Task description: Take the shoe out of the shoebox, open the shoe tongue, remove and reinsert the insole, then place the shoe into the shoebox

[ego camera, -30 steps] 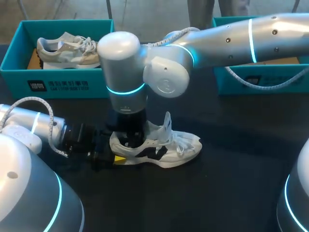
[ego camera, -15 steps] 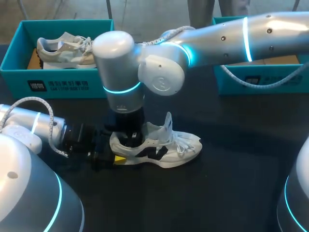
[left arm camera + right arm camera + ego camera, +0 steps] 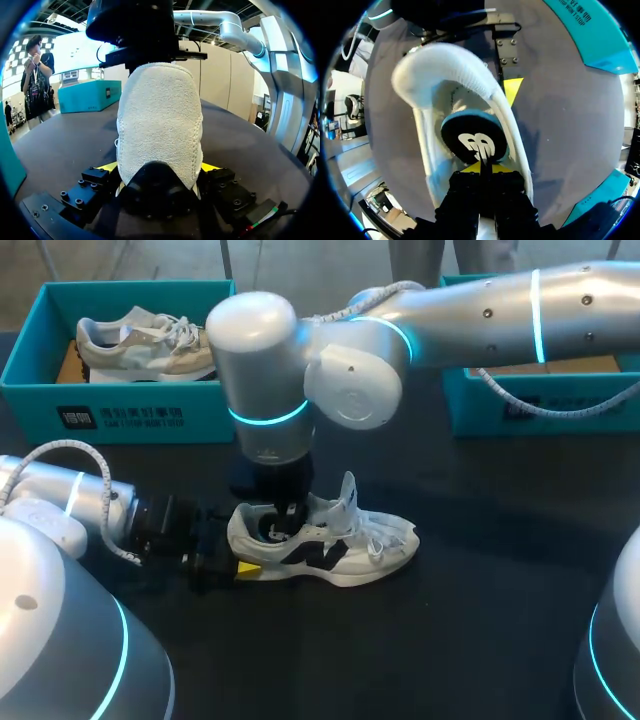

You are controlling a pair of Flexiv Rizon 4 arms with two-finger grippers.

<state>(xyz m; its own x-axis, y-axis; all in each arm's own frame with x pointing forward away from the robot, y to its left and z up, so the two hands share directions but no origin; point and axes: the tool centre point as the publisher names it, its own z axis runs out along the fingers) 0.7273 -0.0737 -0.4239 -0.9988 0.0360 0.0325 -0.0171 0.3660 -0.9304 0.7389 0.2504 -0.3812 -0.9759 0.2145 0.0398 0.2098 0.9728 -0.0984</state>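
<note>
The white shoe [image 3: 325,540] is standing upright on the dark counter [image 3: 480,620], its tongue [image 3: 347,495] sticking up. The insole [image 3: 470,137] is sitting inside the shoe, its black heel end showing through the opening. The left hand [image 3: 159,169] is gripping the shoe's heel, one yellow-tipped finger pressing on each side. The right hand [image 3: 485,167] is reaching down into the shoe's opening from above, its fingers drawn tight together and their tips touching the insole's heel end; I cannot tell whether they are pinching it. Behind the shoe's heel, well apart from it, a teal shoebox [image 3: 110,410] is holding a second shoe [image 3: 140,340]. Another teal box [image 3: 540,410] is standing behind the shoe's toe end.
</note>
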